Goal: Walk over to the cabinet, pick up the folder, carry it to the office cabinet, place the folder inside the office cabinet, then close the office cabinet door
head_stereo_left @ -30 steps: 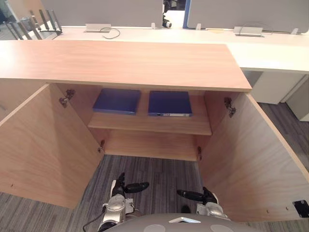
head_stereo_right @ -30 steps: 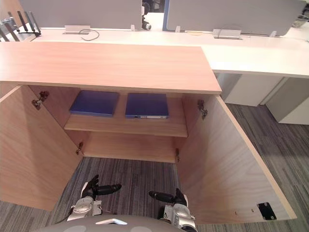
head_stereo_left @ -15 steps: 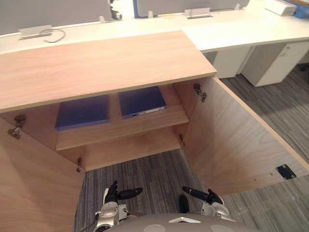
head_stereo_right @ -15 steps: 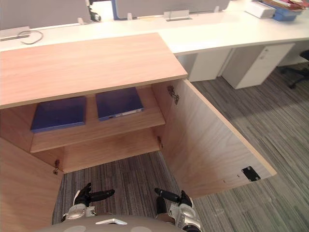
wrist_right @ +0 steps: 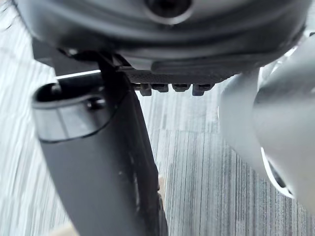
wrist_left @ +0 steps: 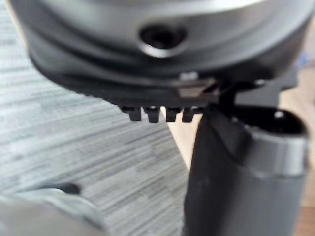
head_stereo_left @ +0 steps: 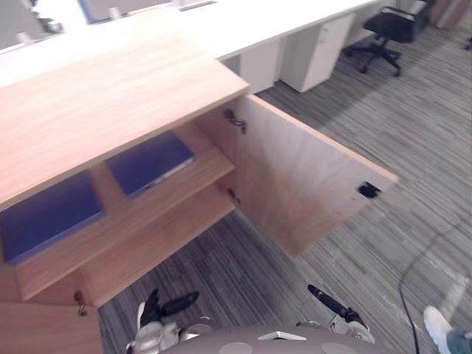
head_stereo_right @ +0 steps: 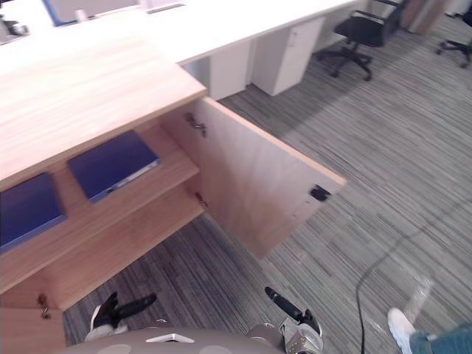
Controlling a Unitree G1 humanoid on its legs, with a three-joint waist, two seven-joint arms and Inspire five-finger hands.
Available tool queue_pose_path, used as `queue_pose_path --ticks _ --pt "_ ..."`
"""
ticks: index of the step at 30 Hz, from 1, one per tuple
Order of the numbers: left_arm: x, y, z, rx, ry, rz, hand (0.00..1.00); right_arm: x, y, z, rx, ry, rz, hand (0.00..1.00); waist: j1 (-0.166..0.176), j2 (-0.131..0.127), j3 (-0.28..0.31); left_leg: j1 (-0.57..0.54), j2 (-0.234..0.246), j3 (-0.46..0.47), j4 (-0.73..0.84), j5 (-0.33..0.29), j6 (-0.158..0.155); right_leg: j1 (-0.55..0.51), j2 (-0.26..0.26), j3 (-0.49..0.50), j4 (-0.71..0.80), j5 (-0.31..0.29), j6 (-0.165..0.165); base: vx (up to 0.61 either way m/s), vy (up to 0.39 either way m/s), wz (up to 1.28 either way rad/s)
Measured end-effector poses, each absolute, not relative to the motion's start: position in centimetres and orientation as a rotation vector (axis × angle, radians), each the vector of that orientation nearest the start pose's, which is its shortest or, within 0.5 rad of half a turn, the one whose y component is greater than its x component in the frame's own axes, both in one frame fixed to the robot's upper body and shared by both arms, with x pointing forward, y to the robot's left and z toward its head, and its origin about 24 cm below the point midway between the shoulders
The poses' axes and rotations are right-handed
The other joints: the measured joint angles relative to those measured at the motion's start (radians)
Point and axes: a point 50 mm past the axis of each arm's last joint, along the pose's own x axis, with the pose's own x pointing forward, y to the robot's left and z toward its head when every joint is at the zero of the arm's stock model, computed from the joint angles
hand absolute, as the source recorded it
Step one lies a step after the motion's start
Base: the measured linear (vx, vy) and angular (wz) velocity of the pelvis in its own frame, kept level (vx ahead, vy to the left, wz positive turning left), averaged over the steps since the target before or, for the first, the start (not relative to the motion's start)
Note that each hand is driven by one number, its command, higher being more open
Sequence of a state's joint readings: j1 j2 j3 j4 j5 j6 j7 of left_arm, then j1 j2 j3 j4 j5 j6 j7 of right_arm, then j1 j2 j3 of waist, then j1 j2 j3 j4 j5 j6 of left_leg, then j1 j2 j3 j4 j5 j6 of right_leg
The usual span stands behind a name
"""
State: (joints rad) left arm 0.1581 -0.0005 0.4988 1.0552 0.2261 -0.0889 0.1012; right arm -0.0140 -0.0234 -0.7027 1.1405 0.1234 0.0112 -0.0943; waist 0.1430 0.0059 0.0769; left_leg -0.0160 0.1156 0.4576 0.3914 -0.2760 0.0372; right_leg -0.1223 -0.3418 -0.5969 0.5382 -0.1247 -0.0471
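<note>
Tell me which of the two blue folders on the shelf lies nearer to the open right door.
The right folder, the one with a pale strip on its front edge, lies nearer the door. The other folder lies farther left.

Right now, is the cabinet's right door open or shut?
Open. The door stands swung out over the carpet; a blue folder shows on the shelf.

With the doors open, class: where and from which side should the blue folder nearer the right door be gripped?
Grip the folder by its front edge, coming from the open front: it lies flat on the upper shelf with the cabinet top overhanging it.
</note>
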Motion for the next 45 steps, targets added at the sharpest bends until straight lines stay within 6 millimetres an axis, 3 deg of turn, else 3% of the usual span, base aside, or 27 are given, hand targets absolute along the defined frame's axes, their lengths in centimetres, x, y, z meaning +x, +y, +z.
queue_pose_path --ticks 1,2,3,4,5,6,9,14,23,27,30,34,36,38,41,45 --pt "4.2 21.6 -16.6 -0.031 1.16 0.51 1.0 8.3 -22.7 -16.4 0.444 1.09 -0.778 1.0 0.027 -0.007 -0.004 -0.061 -0.02 -0.08 0.004 -0.022 -0.014 0.009 0.03 0.024 -0.118 0.019 0.018 -0.1 -0.239 -1.32" --pt "4.3 21.6 -16.6 -0.029 1.156 0.511 1.0 8.2 -22.9 -16.4 0.442 1.098 -0.781 1.0 0.033 -0.009 -0.007 -0.069 -0.055 -0.129 -0.088 -0.019 -0.016 0.014 0.036 0.037 -0.178 0.028 0.033 -0.13 -0.185 -0.83" --pt "4.4 21.4 -16.6 -0.017 1.157 0.492 1.0 8.3 -23.2 -16.4 0.437 1.101 -0.783 1.0 0.034 0.006 -0.007 -0.078 -0.077 -0.173 -0.225 0.061 -0.012 0.017 0.054 0.052 -0.241 0.043 0.057 -0.13 -0.034 -0.81" --pt "4.3 21.2 -16.7 -0.012 1.17 0.482 1.0 8.7 -23.6 -16.3 0.431 1.099 -0.777 1.0 0.037 0.027 0.0 -0.082 -0.077 -0.149 -0.272 0.183 -0.031 0.016 0.074 0.074 -0.306 0.056 0.12 -0.09 -0.046 -0.74" --pt "4.2 21.3 -16.7 -0.009 1.173 0.486 1.0 9.0 -23.4 -16.2 0.429 1.098 -0.763 1.0 0.032 0.031 -0.001 -0.09 -0.077 -0.144 -0.263 0.183 -0.031 0.023 0.081 0.08 -0.341 0.068 0.138 -0.08 -0.062 -0.67" --pt "4.3 21.6 -16.6 0.003 1.168 0.485 1.0 9.3 -22.9 -16.3 0.436 1.1 -0.733 1.0 0.025 0.018 0.007 -0.101 -0.077 -0.135 -0.25 0.181 -0.033 0.039 0.091 0.084 -0.403 0.082 0.16 -0.03 -0.079 -0.22" --pt "4.4 21.9 -16.5 0.018 1.162 0.494 1.0 9.0 -22.2 -16.5 0.468 1.111 -0.729 1.0 0.013 0.017 0.011 -0.094 -0.061 -0.143 -0.249 0.18 -0.036 0.075 0.125 0.081 -0.467 0.108 0.161 -0.04 -0.08 -0.01" --pt "3.9 22.2 -16.5 0.003 1.172 0.533 1.0 7.5 -23.4 -16.6 0.525 1.102 -0.847 1.0 -0.004 0.003 0.027 -0.069 -0.051 -0.19 -0.26 0.188 -0.054 0.14 0.158 0.046 -0.528 0.127 0.152 -0.05 -0.045 0.16" --pt "3.1 22.4 -16.5 -0.006 1.187 0.557 1.0 6.5 -24.8 -16.4 0.601 1.058 -0.993 1.0 -0.016 0.018 0.034 -0.026 -0.055 -0.177 -0.278 0.189 -0.056 0.193 0.173 0.062 -0.597 0.168 0.15 -0.04 0.014 -0.06" --pt "2.5 23.0 -16.5 -0.032 1.19 0.615 1.0 6.1 -26.9 -15.8 0.644 0.994 -1.101 1.0 -0.037 0.021 0.032 -0.025 -0.063 -0.175 -0.278 0.189 -0.055 0.198 0.176 0.065 -0.612 0.178 0.15 0.0 0.007 -0.01" --pt "1.9 23.5 -16.4 -0.05 1.193 0.662 1.0 5.5 -32.2 -13.7 0.63 0.862 -1.273 1.0 -0.053 0.025 0.029 -0.022 -0.072 -0.175 -0.277 0.185 -0.049 0.197 0.17 0.072 -0.612 0.181 0.153 0.0 0.035 -0.02" --pt "1.3 24.6 -16.1 -0.032 1.193 0.695 1.0 7.2 -39.7 -8.5 0.479 0.649 -1.36 1.0 -0.074 0.025 0.014 -0.024 -0.072 -0.169 -0.274 0.181 -0.043 0.188 0.169 0.089 -0.611 0.184 0.153 -0.01 0.029 -0.12" --pt "1.1 25.0 -16.0 -0.018 1.194 0.697 1.0 9.1 -42.6 -5.5 0.362 0.582 -1.351 1.0 -0.076 0.023 -0.002 -0.028 -0.069 -0.17 -0.272 0.181 -0.042 0.176 0.171 0.106 -0.61 0.187 0.15 -0.01 0.001 -0.23" --pt "1.2 25.2 -15.9 0.014 1.195 0.665 1.0 12.8 -45.0 -1.2 0.182 0.496 -1.283 1.0 -0.093 0.025 -0.012 -0.03 -0.069 -0.186 -0.262 0.172 -0.044 0.174 0.172 0.115 -0.609 0.19 0.149 -0.02 0.002 -0.15" --pt "1.3 24.9 -16.0 0.04 1.193 0.618 1.0 15.9 -46.2 2.3 -0.007 0.455 -1.201 1.0 -0.092 0.025 -0.031 -0.033 -0.069 -0.194 -0.25 0.163 -0.043 0.174 0.171 0.12 -0.609 0.191 0.151 -0.02 0.025 -0.03" --pt "1.8 24.2 -16.1 0.075 1.189 0.539 1.0 21.4 -45.5 6.6 -0.182 0.346 -1.068 1.0 -0.088 0.026 -0.041 -0.064 -0.067 -0.21 -0.203 0.146 -0.037 0.171 0.169 0.108 -0.609 0.195 0.154 -0.02 0.028 0.08"
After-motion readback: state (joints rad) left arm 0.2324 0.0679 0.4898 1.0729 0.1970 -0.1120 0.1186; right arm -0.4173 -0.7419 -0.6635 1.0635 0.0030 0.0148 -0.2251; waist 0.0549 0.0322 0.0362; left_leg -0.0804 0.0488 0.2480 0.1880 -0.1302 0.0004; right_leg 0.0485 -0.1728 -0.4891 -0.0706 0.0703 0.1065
